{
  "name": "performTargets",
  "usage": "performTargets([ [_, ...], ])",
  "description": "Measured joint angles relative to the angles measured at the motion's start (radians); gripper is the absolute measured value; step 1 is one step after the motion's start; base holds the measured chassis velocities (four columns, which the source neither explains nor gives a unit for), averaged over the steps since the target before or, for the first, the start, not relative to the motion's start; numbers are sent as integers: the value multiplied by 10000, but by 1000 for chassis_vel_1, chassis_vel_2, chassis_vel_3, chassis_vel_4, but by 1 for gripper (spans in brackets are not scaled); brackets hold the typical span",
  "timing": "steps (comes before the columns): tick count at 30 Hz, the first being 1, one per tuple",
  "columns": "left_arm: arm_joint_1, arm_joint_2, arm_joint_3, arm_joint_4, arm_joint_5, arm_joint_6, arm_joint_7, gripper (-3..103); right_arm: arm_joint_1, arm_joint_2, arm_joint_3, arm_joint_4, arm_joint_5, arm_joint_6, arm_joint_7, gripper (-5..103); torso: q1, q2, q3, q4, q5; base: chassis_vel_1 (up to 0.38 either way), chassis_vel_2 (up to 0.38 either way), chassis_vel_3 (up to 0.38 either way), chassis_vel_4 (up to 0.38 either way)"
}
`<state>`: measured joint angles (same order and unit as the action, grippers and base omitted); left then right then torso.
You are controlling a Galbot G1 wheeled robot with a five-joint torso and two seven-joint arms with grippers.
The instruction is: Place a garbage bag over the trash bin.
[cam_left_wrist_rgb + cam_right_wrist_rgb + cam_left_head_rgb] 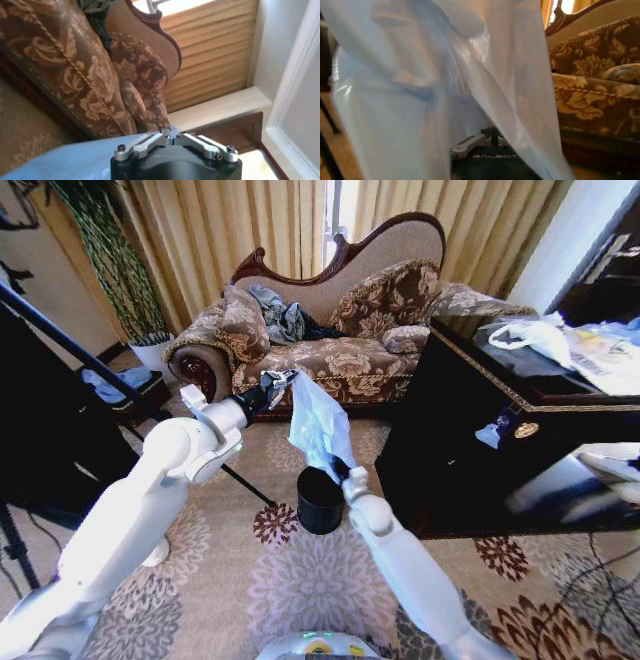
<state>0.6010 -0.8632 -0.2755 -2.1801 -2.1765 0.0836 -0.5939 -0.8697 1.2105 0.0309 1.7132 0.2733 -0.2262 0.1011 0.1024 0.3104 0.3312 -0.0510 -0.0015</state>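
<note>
The bag is a thin, crinkly sheet of pale blue translucent plastic, hanging in loose folds and tapering downward to a point just above the bin. The bin is a plain black cylinder with an open top, standing on the flower-patterned carpet in front of the brocade sofa.

The left gripper is raised at the end of a bent white arm, level with the sofa seat, and is pinched tight on the bag's upper corner; in the left wrist view its fingers meet with pale blue film beside them. The right gripper reaches up from below, just beside the bin's rim, clamped on the bag's lower end. In the right wrist view the plastic drapes over its closed fingers.
</note>
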Motion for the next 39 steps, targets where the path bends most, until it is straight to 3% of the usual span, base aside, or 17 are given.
performTargets([
  [6,914,-120,-663,-251,58,-2,-51,0,-452,-749,118,555,197,-245,-243,0,0,0,0,2,-2,0,0,0,0],
  [10,2358,-291,-1659,-549,128,85,-24,0,-890,-1209,74,1082,291,-406,-422,0,-1,0,-1,2,-1,0,0,0,0],
  [15,3533,-627,-2501,-520,250,306,207,0,-1061,-1281,-118,1149,232,-427,-479,0,-1,0,-1,3,-3,0,0,0,0],
  [18,4260,-985,-2996,-292,363,536,465,0,-1052,-1155,-434,1041,72,-427,-452,0,-1,0,-1,3,-1,0,0,0,0],
  [26,4790,-1452,-3246,744,700,883,813,0,-610,-480,-1147,83,-424,-335,-425,0,-1,0,0,2,-4,0,0,0,0],
  [39,3782,-1808,-2363,2770,1400,1251,1545,0,985,760,-1818,-2101,-1373,-56,-375,0,1,0,1,3,-3,0,0,0,0],
])
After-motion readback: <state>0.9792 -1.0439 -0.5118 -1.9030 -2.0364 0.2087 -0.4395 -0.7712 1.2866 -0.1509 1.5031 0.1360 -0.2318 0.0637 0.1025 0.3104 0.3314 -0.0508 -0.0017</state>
